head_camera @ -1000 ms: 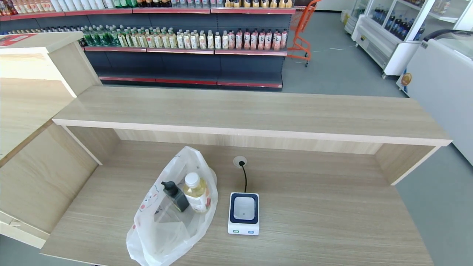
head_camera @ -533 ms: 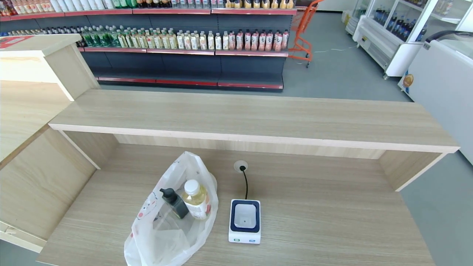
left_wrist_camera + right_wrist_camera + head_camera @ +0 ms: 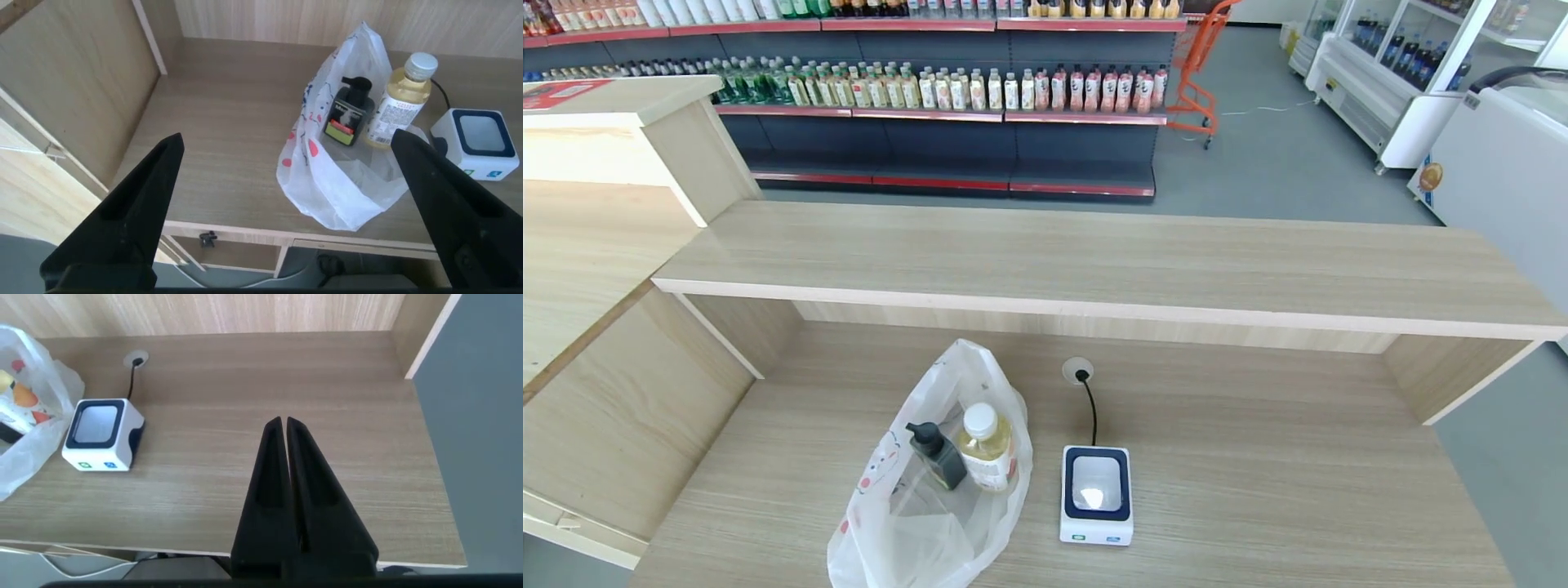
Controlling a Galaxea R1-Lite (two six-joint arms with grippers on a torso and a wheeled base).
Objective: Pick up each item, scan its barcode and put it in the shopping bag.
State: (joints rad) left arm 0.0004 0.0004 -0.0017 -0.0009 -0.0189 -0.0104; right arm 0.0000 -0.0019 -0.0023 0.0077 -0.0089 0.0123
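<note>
While left gripper [image 3: 288,145] and right gripper [image 3: 283,425] hang empty by the near edge of the desk [image 3: 1258,490], the shopping bag [image 3: 886,531] holds two items.
Left fingers are spread wide over the desk's left side; right fingers are pressed together over its right side. The bag lies open left of centre, with a dark pump bottle [image 3: 939,459] and a yellow drink bottle [image 3: 986,449] upright inside, touching. Scanner [image 3: 1096,494] is just right of the bag, and its cable [image 3: 1090,408] runs back into a desk hole. Beyond are a raised ledge [image 3: 1094,261], then shelves [image 3: 931,86] of drinks.
</note>
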